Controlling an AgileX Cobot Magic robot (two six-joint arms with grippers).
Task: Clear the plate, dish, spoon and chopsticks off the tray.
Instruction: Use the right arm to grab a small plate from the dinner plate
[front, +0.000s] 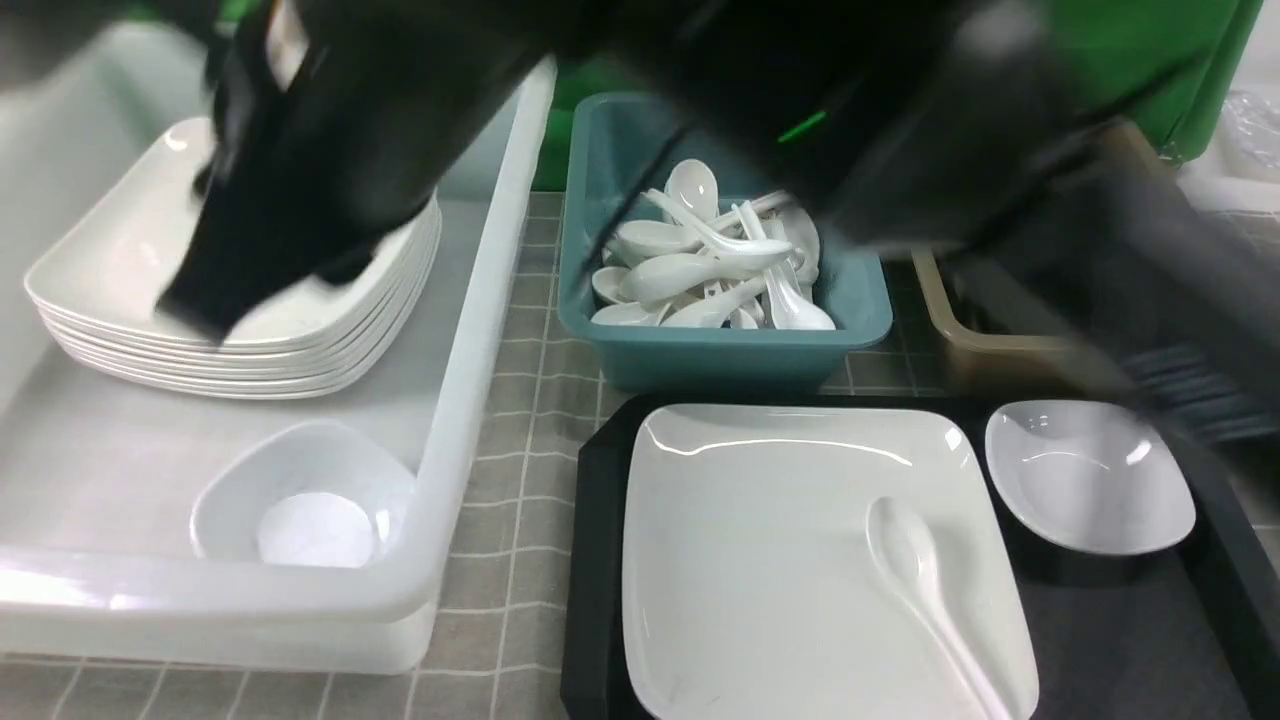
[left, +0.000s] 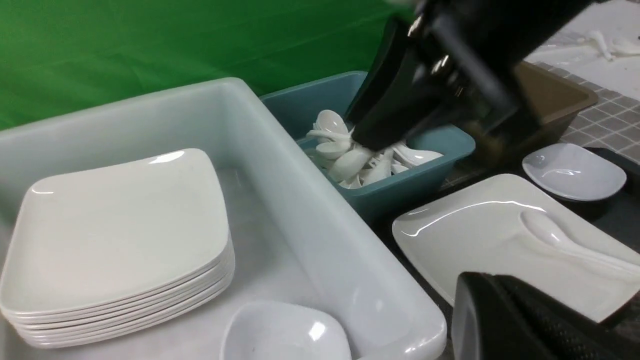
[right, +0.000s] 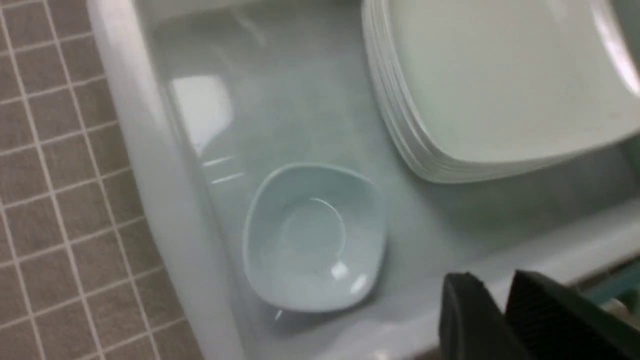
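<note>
White bin (front: 480, 400) on the worktop (front: 520, 330): the right end effector (right: 492, 287) hovers over it, jaws a narrow gap apart, holding nothing. The black tray (front: 595, 560) carries the plate (front: 760, 560), the dish (front: 1090, 475) beside it and the spoon (front: 920, 570) lying on the plate; no chopsticks are visible. The left end effector (left: 500, 315) is closed. Best practice: rise clear of the bin wall, cross above the teal tub (front: 720, 345), and take the spoon by its handle before the plate.

White plate (front: 780, 560) on black tray (front: 592, 560); spoon (front: 932, 598) flat on plate; small dish (front: 1090, 480) beside, apparently on tray.
</note>
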